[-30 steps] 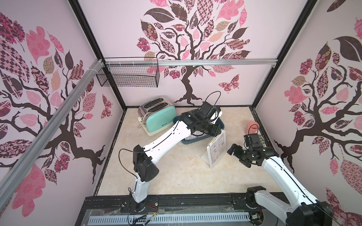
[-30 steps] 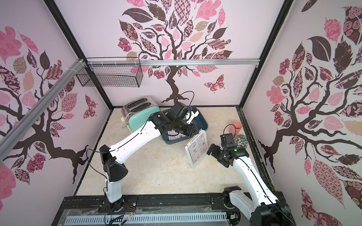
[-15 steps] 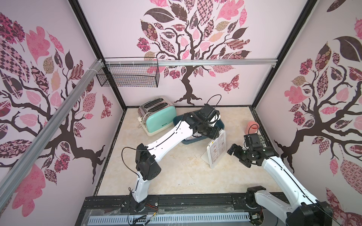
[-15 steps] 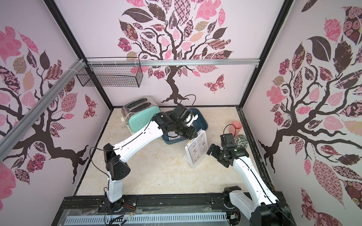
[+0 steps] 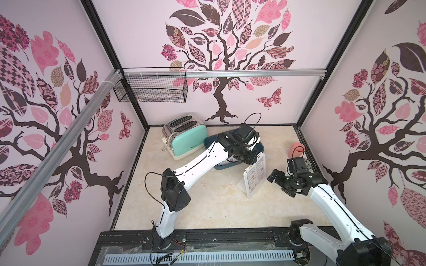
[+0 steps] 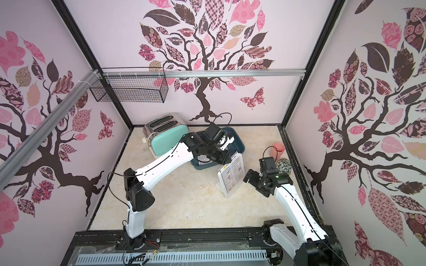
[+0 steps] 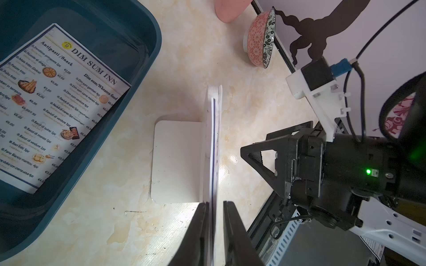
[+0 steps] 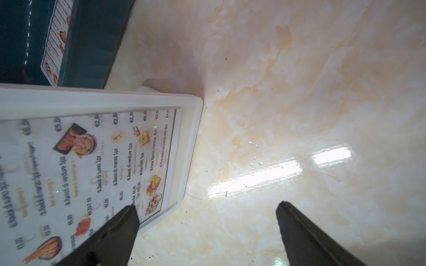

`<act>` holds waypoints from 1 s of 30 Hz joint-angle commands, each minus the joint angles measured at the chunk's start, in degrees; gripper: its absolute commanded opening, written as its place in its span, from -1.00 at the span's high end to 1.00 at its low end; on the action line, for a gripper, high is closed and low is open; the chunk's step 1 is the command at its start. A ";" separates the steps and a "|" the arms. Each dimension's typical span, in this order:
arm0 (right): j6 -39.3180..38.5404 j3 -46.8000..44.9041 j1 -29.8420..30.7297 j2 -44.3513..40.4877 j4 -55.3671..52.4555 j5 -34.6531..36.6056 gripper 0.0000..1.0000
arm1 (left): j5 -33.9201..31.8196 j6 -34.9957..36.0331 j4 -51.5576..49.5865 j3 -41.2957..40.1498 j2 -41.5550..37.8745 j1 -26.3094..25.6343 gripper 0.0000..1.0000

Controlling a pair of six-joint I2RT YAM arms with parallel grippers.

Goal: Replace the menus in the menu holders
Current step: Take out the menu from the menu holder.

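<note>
The white menu holder stands upright at centre right of the table, with a "DIM SUM INN" menu in it. My left gripper straddles one end of its top edge. The jaws are narrow: one finger lies against the back panel and a thin gap shows at the other. The holder's flat foot juts out behind. A second menu lies in the dark blue tub. My right gripper stands wide open just in front of the holder's face, holding nothing.
A mint toaster stands at the back left beside the tub. A pink cup and a patterned bowl sit by the right wall, behind my right arm. A wire basket hangs on the back wall.
My left gripper has come down a little at the holder's top edge, and its jaws have narrowed. The right arm has not moved.
</note>
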 commanded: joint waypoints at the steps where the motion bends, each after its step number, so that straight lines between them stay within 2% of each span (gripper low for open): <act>1: -0.93 0.99 0.23 0.25 -0.82 0.13 -0.99 | 0.53 0.35 -0.39 0.70 1.53 -0.01 0.63; 6: -1.06 1.25 0.22 0.44 -0.92 0.13 -0.99 | 0.53 0.48 -0.40 0.79 1.79 0.01 0.67; 13: -0.97 1.34 0.24 0.53 -0.91 -0.09 -0.99 | -0.48 0.83 -0.74 1.98 1.11 0.03 1.00; 24: -2.56 2.80 0.23 0.54 -2.00 0.34 -0.99 | -4.75 2.95 -0.82 3.75 -5.89 0.01 1.00; 30: -5.85 7.40 0.18 -0.90 -3.68 3.61 -0.99 | -7.88 9.72 -3.10 5.99 -12.14 0.05 1.00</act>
